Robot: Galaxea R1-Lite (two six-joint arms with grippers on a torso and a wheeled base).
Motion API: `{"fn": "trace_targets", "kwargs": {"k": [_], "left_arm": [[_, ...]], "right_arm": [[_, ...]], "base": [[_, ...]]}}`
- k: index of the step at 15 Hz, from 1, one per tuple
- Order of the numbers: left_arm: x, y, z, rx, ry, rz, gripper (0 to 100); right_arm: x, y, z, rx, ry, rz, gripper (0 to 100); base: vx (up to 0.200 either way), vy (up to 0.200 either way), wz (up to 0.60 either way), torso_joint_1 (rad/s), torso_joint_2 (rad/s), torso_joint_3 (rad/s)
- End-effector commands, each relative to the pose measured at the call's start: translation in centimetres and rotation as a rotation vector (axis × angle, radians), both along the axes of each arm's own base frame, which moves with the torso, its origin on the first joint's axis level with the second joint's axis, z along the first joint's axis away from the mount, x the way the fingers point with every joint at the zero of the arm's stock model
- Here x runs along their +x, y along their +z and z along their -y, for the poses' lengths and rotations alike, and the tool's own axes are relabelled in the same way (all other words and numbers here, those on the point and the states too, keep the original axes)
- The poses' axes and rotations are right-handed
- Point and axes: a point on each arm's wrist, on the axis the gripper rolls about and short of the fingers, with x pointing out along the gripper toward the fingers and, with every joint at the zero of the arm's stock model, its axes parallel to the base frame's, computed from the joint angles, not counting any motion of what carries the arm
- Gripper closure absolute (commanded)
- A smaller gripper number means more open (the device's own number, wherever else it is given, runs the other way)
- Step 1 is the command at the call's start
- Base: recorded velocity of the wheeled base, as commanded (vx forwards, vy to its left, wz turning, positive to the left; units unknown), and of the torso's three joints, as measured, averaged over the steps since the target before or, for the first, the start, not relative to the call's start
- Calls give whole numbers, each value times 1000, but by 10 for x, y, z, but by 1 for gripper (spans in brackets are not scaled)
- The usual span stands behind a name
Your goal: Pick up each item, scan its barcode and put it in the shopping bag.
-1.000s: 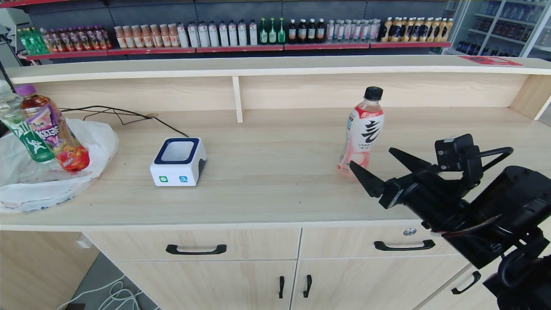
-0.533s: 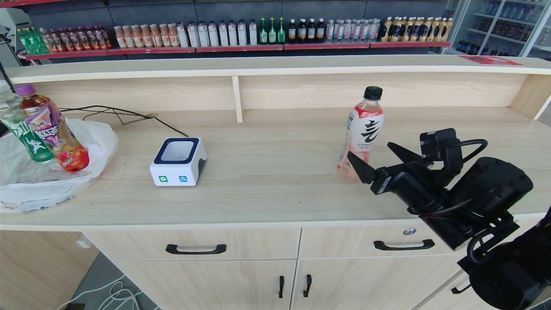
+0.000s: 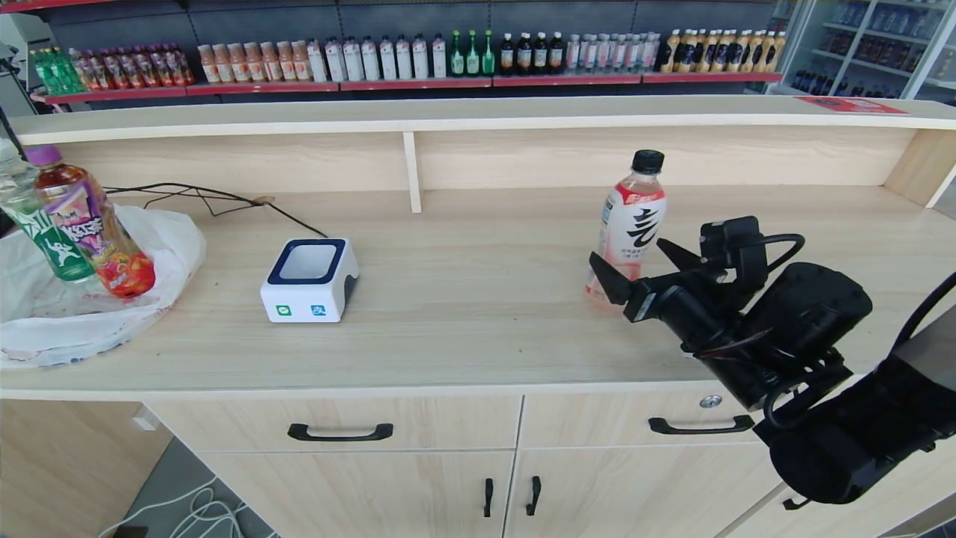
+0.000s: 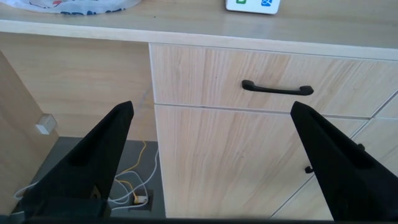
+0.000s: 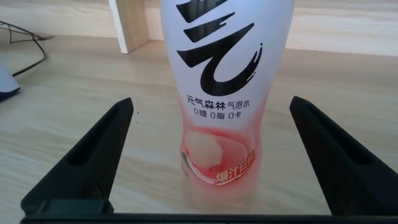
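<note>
On the counter, right side: the pink bottle is standing upright, alone.
Right gripper: I'm holding it wide, fingers flanking the bottle's lower half, gaps both sides.
Left gripper: hanging wide below the counter, facing a drawer handle.
Sitting in the way: scanner, between bottle and shopping bag.
Bag, far left: holding a green bottle and a tea bottle.

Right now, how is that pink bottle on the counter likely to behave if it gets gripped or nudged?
The pink bottle stands tall on a narrow base, so a nudge near its cap would probably tip it. Being round, it would likely roll once down. Its smooth label looks slippery, and it seems full, so probably heavyish.
</note>
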Motion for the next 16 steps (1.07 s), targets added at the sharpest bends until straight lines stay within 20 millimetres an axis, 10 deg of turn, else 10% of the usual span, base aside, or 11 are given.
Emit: {"fn": "trace_targets", "kwargs": {"k": [1, 16], "left_arm": [[0, 0, 0, -1, -2, 1, 0], [0, 0, 0, 1, 0, 1, 0]], "right_arm": [[7, -7, -2, -5, -4, -12, 0], [44, -7, -22, 56, -86, 50, 0]], "base": [[0, 0, 0, 0, 0, 0], [0, 0, 0, 0, 0, 0]]}}
